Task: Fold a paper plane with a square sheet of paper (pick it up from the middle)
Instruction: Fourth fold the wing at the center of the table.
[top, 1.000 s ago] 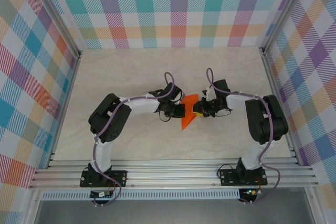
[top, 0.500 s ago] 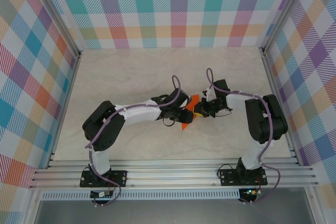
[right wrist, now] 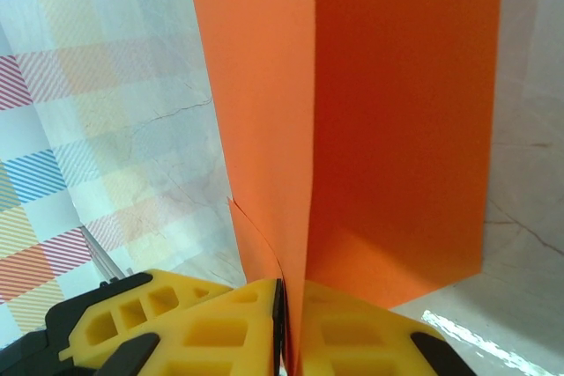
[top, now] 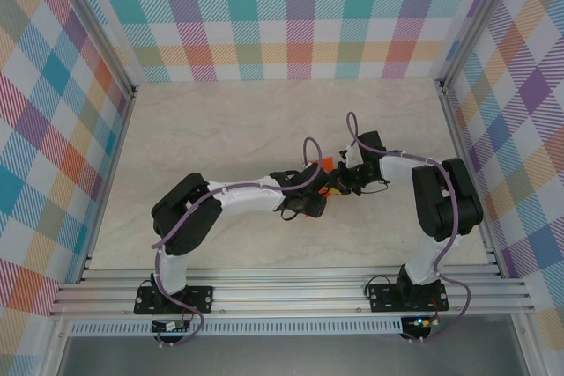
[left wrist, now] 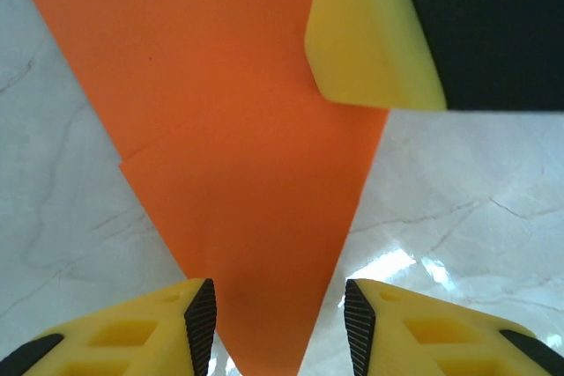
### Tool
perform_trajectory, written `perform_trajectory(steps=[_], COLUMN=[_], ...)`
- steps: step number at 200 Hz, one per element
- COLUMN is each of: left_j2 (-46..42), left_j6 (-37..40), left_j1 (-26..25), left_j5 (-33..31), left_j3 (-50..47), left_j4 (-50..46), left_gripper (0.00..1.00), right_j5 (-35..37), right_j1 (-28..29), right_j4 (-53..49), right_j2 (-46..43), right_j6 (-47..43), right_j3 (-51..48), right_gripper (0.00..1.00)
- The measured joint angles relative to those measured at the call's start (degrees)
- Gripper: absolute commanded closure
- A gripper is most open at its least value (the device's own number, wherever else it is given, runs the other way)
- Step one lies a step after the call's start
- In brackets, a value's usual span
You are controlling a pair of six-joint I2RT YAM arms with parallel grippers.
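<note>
**Near edge (6 o'clock, overhead view).** Both arm bases are bolted to the aluminium rail (top: 291, 292), the left arm at about 7 o'clock and the right arm at about 5 o'clock. Both arms reach inward and meet just right of the centre of the table (top: 220, 121).

**Left gripper (left wrist: 280, 328).** The jaws are apart. In its wrist view the yellow fingers (left wrist: 150, 345) stand at 7 and 5 o'clock. The pointed tip of the sheet of paper (left wrist: 238, 129) runs down between them at 6 o'clock. The tip is narrower than the gap. Whether it brushes either pad cannot be judged from this angle. No grip is noted.

**Sheet of paper.** It is bright orange and folded to a taper that widens toward 12 o'clock in the left wrist view. One layer's edge crosses it as a faint slanted line. Pale marbled table shows on either side.

**Right gripper (right wrist: 284, 328).** The jaws are together and clamped on the sheet of paper. Its wrist view shows both yellow fingers pressed against each other at 6 o'clock. The orange fold is pinched in the seam and rises toward 12 o'clock, with a crease up its middle. In the left wrist view, one of its yellow pads sits against the sheet at 1 o'clock.

**Overhead, mid-table.** The two grippers are close together, the left at about 7 o'clock of the right. A small orange patch shows between them.

**Far side.** Plaid walls (top: 291, 24) enclose the table at 9, 12 and 3 o'clock.
</note>
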Motion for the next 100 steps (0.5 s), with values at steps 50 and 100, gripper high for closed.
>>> perform_trajectory(steps=[50,100], left_j2=[1.46,1.51], left_j6=[0.02,-0.04], left_j1=[-1.42,-2.51], left_j5=[-2.95,-5.84], left_j3=[0.90,1.20], left_j4=[-1.01,-1.53], left_gripper=[0.64,0.74], right_j5=[-0.35,-0.35], right_j1=[0.00,0.00], right_j4=[-0.37,-0.63], right_j2=[0.00,-0.04], right_j6=[0.00,-0.02], right_j3=[0.04,0.04], right_gripper=[0.87,0.87])
